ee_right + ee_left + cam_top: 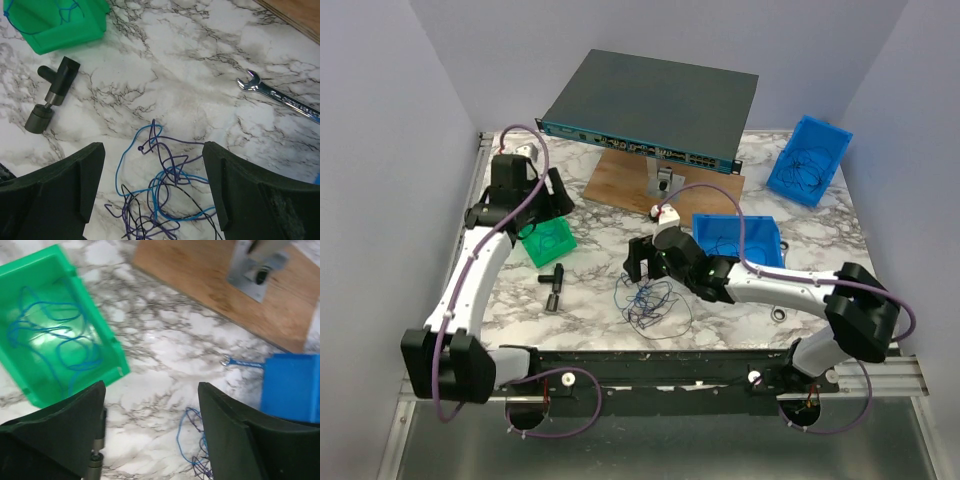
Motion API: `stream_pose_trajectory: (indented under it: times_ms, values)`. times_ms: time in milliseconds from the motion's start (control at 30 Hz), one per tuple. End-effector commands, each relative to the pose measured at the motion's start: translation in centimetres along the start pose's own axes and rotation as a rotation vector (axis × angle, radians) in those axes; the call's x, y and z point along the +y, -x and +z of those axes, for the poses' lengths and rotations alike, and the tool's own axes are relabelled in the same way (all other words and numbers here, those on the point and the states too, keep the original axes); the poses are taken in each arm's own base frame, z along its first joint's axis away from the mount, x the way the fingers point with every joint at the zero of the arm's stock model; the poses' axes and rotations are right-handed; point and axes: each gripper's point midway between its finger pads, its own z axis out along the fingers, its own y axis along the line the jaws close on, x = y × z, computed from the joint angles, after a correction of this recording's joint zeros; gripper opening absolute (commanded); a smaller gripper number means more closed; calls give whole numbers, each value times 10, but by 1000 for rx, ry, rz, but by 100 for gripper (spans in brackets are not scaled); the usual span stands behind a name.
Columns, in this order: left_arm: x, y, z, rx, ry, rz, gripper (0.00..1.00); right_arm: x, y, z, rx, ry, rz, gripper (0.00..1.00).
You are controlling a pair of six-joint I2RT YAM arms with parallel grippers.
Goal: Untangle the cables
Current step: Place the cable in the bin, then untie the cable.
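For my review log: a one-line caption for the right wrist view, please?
Open right tool poised above the tangled cables on marble table, wrench and green bin nearby.

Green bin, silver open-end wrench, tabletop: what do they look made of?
Green open-front bin: moulded plastic, glossy, slightly translucent where light glows through. Silver open-end wrench: likely polished steel, bright specular highlights. White grey-veined tabletop: marble look, stone or printed laminate, can't tell.

Left arm (470, 275) reaches way forward, right arm (780, 285) bends in toward the middle. Left gripper (150, 430) and right gripper (150, 185) both have jaws spread wide.
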Motion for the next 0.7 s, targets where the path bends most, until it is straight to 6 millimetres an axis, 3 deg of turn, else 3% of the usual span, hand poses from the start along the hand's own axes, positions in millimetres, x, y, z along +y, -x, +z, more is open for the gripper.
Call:
stream_pose_trajectory:
  times_ms: [0,167,433,567,667]
  values:
    - [-56,-23,-31,-85,-166,146,80,-20,-3,-28,71,-89,-29,86]
    - [-82,-54,-44,-134,-318,202,80,-20,-7,-22,120,-95,-82,80]
    - [-91,-106,-23,-142,-443,195,71,-20,-25,1,181,-112,-99,63]
    - [-91,-116,-16,-203,-480,226,70,-14,-24,5,179,-78,-119,58]
    - [-92,-121,-21,-243,-528,276,69,-11,-19,6,160,-62,-136,47]
